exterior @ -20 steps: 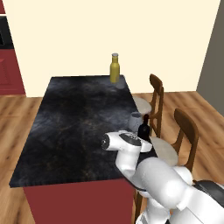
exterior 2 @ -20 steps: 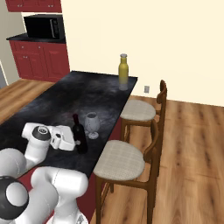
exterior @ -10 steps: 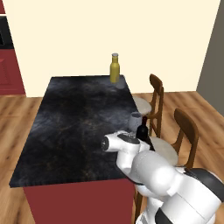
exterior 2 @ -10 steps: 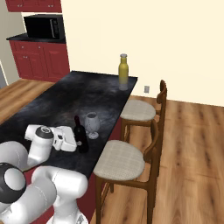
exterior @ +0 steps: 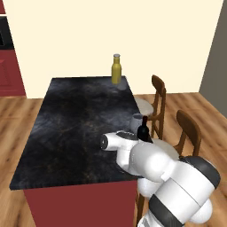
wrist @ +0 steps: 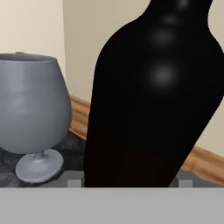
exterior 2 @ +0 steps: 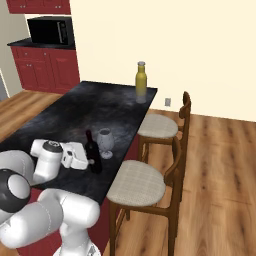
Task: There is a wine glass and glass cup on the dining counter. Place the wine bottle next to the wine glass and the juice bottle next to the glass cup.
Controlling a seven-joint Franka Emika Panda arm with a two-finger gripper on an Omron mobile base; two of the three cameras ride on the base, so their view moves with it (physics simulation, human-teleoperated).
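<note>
The wine bottle (exterior 2: 91, 152), slim and almost black, stands upright on the dining counter (exterior 2: 85, 110) close to its right edge. My gripper (exterior 2: 89, 162) is shut on the bottle's lower body. The grey wine glass (exterior 2: 105, 141) stands just beside it, a small gap apart. In the hand view the wine bottle (wrist: 153, 100) looms close with the wine glass (wrist: 30, 113) to its left. From the left base view I see the wine bottle (exterior: 142, 128) rising above my hand, by the wine glass (exterior: 135, 120). The yellow juice bottle (exterior 2: 141, 80) stands at the counter's far end, with a faint glass cup (exterior 2: 141, 99) at its foot.
Two wooden stools (exterior 2: 152, 125) (exterior 2: 136, 182) are tucked along the counter's right side, right below the bottle. Red cabinets with a black microwave (exterior 2: 47, 31) line the far left wall. Wood floor surrounds the island.
My hand and the wine bottle have shifted only slightly near the wine glass. The grip has stayed shut on the bottle and the juice bottle has not moved.
</note>
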